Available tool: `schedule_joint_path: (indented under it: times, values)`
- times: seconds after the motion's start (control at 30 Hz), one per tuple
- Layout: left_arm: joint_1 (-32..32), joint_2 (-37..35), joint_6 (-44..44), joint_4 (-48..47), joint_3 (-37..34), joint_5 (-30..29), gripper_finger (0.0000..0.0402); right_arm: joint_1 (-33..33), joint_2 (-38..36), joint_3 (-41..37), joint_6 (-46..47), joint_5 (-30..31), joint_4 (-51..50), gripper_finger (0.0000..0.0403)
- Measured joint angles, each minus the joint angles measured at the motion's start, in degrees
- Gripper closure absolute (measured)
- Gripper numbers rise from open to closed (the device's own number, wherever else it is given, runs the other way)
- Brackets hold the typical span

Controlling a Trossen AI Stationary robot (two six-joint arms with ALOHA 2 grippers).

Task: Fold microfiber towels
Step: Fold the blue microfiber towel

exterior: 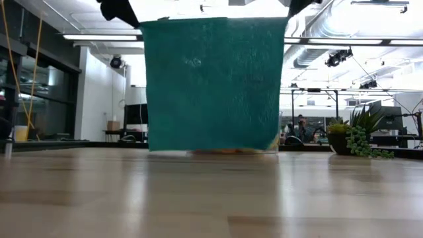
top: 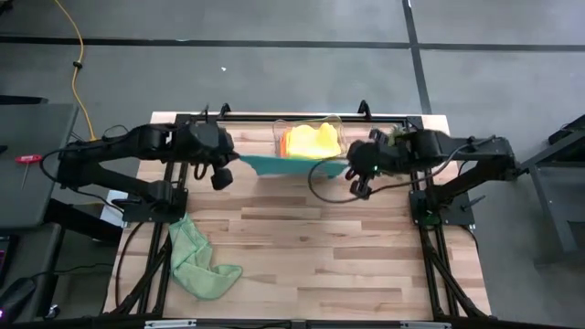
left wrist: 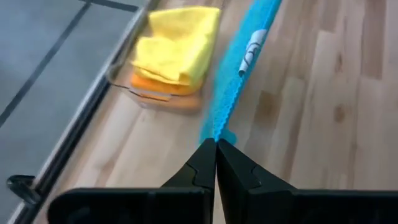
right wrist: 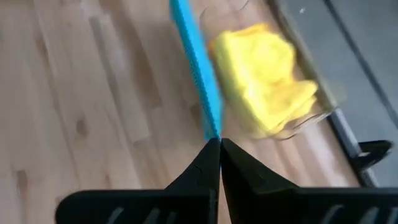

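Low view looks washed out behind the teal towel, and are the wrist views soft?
Low view: bright ceiling lights backlight the hanging teal towel, near tabletop defocused. Right wrist view: yellow towels and clear bin smeared. Left wrist view: sharper. High view: even light.

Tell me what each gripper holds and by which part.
Both hold the teal towel, hanging spread above the table: the left gripper pinches one top corner, the right gripper the other.

My right gripper (right wrist: 219, 144) pinched shut on the teal-blue towel's (right wrist: 198, 68) edge, yellow towels (right wrist: 264, 78) in the clear bin (right wrist: 314, 115) near the tabletop's (right wrist: 93, 93) edge
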Motion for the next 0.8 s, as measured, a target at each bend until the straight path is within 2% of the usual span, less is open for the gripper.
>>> schedule_joint_path:
  times: [0.23,0.53,0.67,0.8]
  values:
    - [-10.1,1.7,-10.5,2.2,-9.5,1.6,0.0401,7.2,0.0,-10.8,8.0,-6.1,5.3,0.0403]
    - [-25.4,9.0,-35.0,22.7,-24.8,5.9,0.0401,17.8,0.0,-29.7,23.1,-15.1,30.7,0.0403]
    - [-31.4,14.5,-44.7,30.3,-27.3,7.9,0.0401,21.6,0.0,-34.9,30.1,-16.0,38.6,0.0403]
    - [-35.2,19.6,-50.6,34.5,-27.3,9.9,0.0401,23.3,0.0,-37.7,35.2,-17.9,43.2,0.0403]
